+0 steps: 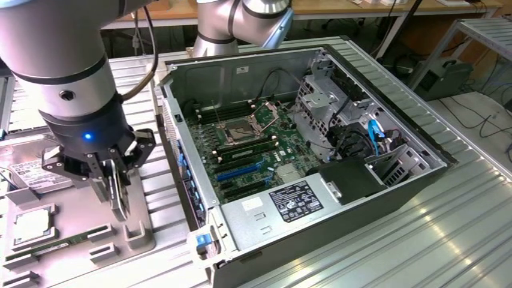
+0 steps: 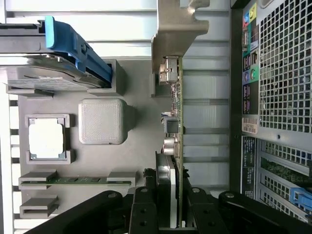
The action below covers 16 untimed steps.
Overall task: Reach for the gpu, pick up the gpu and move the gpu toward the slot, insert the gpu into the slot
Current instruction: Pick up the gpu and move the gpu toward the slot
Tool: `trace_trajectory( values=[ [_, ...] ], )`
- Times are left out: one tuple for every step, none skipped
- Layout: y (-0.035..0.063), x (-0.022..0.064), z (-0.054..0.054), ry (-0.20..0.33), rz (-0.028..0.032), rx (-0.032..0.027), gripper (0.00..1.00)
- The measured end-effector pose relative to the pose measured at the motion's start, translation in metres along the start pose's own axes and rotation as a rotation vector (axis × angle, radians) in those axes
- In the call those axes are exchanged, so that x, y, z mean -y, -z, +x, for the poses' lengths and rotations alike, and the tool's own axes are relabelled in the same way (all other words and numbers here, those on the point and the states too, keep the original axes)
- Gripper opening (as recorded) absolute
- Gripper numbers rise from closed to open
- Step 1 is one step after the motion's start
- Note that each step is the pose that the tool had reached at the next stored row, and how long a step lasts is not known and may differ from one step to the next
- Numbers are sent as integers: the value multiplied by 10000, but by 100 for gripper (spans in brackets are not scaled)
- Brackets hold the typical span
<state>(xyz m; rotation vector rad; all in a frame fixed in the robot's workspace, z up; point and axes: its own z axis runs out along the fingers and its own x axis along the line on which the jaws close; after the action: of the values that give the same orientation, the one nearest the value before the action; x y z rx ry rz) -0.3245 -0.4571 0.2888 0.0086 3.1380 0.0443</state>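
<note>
My gripper (image 1: 112, 180) hangs over the grey fixture tray (image 1: 72, 210) at the exterior view's left and is shut on the gpu (image 1: 120, 195). The card is thin and dark, and it stands on edge between the fingers. In the wrist view the gpu (image 2: 176, 122) runs edge-on away from the gripper (image 2: 169, 197), with its silver bracket (image 2: 173, 29) at the far end. The open computer case (image 1: 376, 180) lies beside the tray, to the exterior view's right. Blue expansion slots (image 1: 238, 173) show on its green motherboard, apart from the card.
The tray also carries a processor chip (image 2: 46, 139), a green memory stick (image 2: 78, 179) and a silver hard drive (image 2: 44, 73) with a blue latch. The case's perforated rear panel (image 2: 282, 73) stands close beside the card. A power supply (image 1: 280, 204) fills the case's near end.
</note>
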Motion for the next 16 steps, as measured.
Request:
trace_trajectory(
  values=[
    [25,-1,0,0,0,0,28],
    [46,-1,0,1,0,0,28],
    [67,-2,0,0,0,0,28],
    [90,-2,0,0,0,0,28],
    [109,-3,0,0,1,0,28],
    [129,-4,-1,0,0,0,28],
    [153,-4,-1,0,-1,1,28],
    [172,-5,-1,0,0,0,28],
    [190,-5,-1,0,0,0,28],
    [210,-6,-1,0,0,0,28],
    [230,-7,-1,0,0,1,28],
    [248,-7,-1,0,0,0,28],
    [268,-8,-1,0,0,0,28],
    [287,-8,-1,1,-1,0,28],
    [329,-9,-1,0,0,0,28],
    [369,-10,-1,0,1,0,28]
  ],
)
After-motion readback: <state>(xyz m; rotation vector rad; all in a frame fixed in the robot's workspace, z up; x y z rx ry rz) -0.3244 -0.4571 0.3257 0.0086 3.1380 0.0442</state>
